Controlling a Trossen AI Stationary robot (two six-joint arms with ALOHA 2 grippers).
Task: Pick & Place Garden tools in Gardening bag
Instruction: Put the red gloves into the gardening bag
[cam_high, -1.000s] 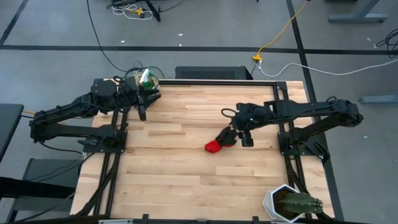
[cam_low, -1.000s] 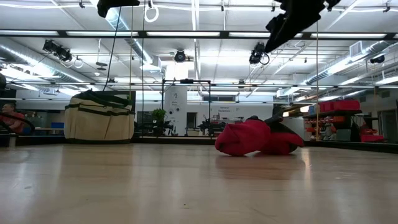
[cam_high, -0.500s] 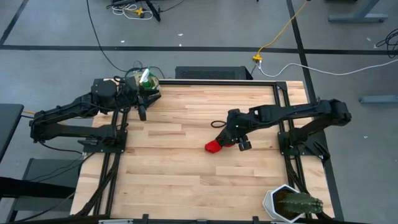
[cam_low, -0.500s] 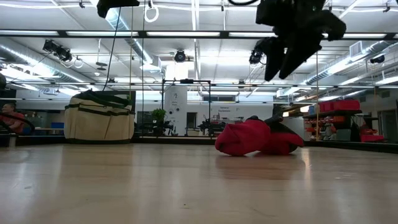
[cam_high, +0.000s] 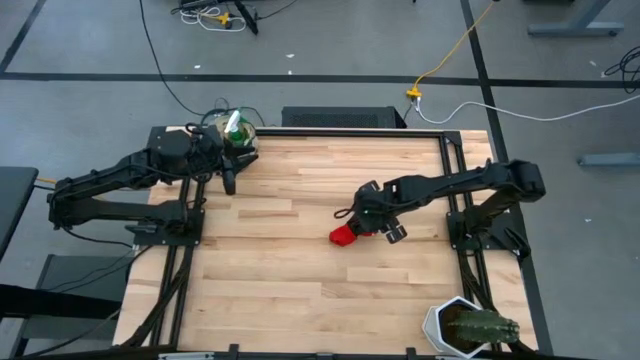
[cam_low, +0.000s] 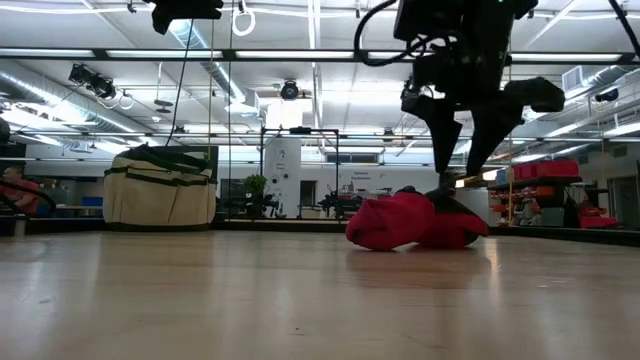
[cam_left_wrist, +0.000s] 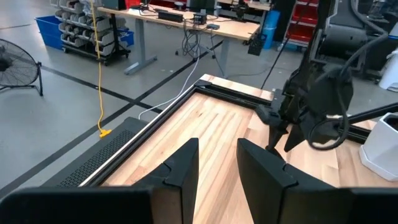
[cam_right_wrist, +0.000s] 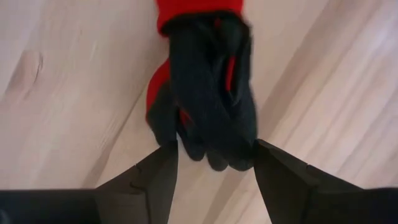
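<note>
The red-and-black glove lies crumpled on the wooden table, right of centre; it also shows in the low view. My right gripper points down over its black finger end. It is open, with one finger on either side of that end, and I cannot tell whether the fingers touch it. The beige gardening bag with green trim stands at the table's far left corner, something green showing in its mouth. My left gripper hovers raised beside the bag, open with a narrow gap and nothing between its fingers.
A white pot with a green cactus stands at the table's near right corner. The black frame rails run along the table's sides. Bare wood lies between the glove and the bag.
My right gripper has come almost straight down over the glove's black end. It has tipped to point steeply down, and its wrist has rolled. Its fingers stay as wide apart as before. The glove has not moved.
</note>
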